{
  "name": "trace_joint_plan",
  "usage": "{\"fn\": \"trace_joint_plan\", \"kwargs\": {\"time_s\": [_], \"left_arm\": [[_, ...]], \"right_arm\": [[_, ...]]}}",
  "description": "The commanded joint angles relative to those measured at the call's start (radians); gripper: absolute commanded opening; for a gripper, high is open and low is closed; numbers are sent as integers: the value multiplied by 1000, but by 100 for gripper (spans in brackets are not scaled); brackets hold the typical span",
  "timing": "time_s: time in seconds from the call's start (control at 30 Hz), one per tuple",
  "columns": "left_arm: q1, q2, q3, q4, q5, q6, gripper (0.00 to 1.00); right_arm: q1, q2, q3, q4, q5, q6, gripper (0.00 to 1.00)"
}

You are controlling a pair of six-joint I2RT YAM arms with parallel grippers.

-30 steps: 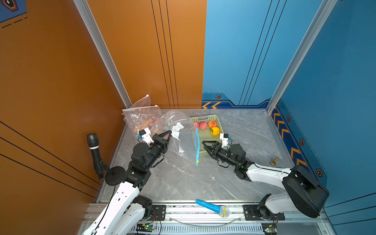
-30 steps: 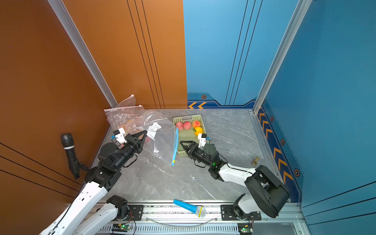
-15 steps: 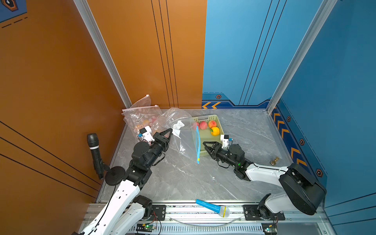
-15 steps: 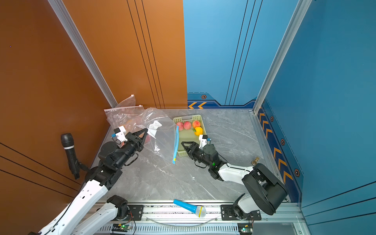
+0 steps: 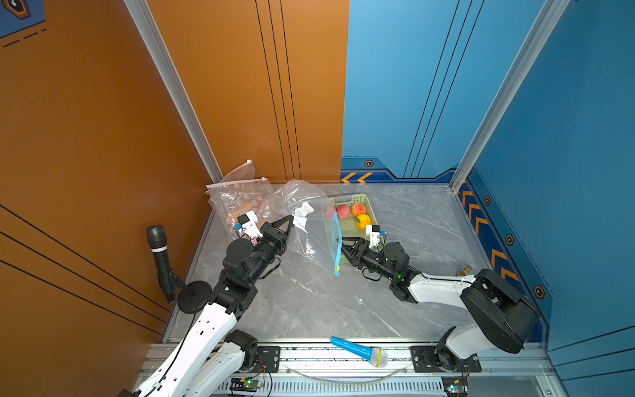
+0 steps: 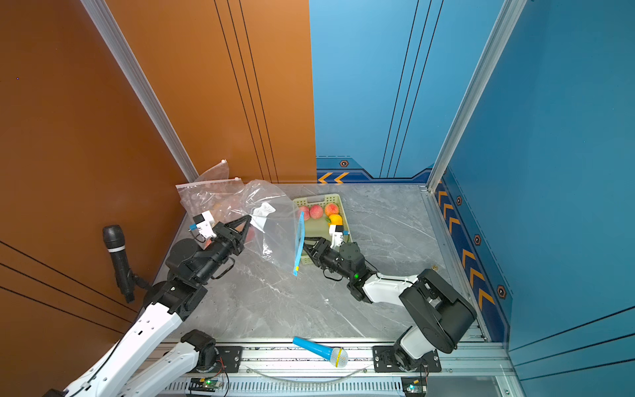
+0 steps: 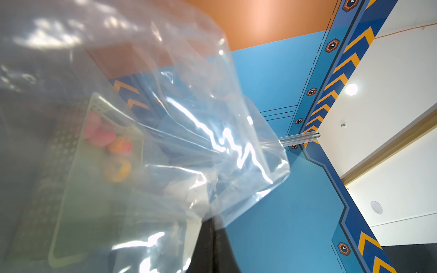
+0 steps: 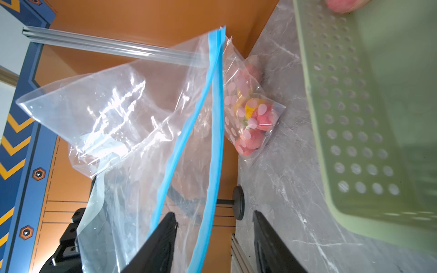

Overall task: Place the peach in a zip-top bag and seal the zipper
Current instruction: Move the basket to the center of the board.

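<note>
Clear zip-top bag (image 5: 309, 237) unsealed; peaches (image 5: 343, 212) in basket (image 5: 354, 198)

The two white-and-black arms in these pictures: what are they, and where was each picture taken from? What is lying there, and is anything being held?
They are two robot arms, each ending in a two-fingered gripper. Two pictures look down from overhead; the other two come from cameras on the arms' wrists. The left gripper is shut on a clear plastic zip-top bag with a blue zipper strip, holding it up. The right gripper is open, the zipper edge between its fingers. On the grey marbled tabletop stand a pale green perforated basket holding pink peaches, and a dotted bag of fruit.
</note>
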Motion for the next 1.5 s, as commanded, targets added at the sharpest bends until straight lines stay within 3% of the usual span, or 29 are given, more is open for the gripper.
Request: {"fn": "trace_joint_plan", "kwargs": {"time_s": [0.0, 0.23, 0.4, 0.57, 0.6, 0.63, 0.7, 0.73, 0.8, 0.9, 1.1, 1.2, 1.37, 1.47], "left_arm": [[-12, 0, 19, 39, -21, 22, 0], [-16, 5, 17, 47, -20, 22, 0], [-12, -20, -10, -5, -34, 31, 0], [17, -138, -43, -249, -98, 87, 0], [26, -175, -50, -305, -120, 94, 4], [34, -207, -59, -367, -143, 100, 16], [47, -296, -70, -500, -204, 121, 50], [50, -333, -71, -554, -231, 137, 57], [50, -402, -53, -658, -298, 182, 63], [50, -440, 4, -762, -355, 277, 64], [38, -280, 127, -770, -230, 447, 65], [-22, -156, 198, -759, -157, 531, 69], [-222, 22, 325, -761, -240, 694, 85], [-295, 118, 382, -761, -288, 753, 93]], "right_arm": [[19, 1, 44, 44, -49, -25, 54], [24, 32, 61, 128, -75, -2, 53], [13, 26, 64, 144, -84, 1, 26], [-10, -28, 65, 34, -95, -51, 6], [-10, -48, 75, -23, -99, -80, 4], [-10, -67, 89, -98, -104, -115, 1], [-7, -117, 144, -332, -110, -225, 0], [-1, -143, 181, -466, -108, -299, 0], [24, -183, 287, -806, -51, -482, 0], [65, -197, 429, -1132, 54, -672, 0], [92, -141, 521, -1206, 12, -716, 0], [122, -108, 567, -1248, 35, -744, 0], [144, -77, 610, -1265, 52, -766, 0], [152, -72, 623, -1268, 64, -771, 0]]}}
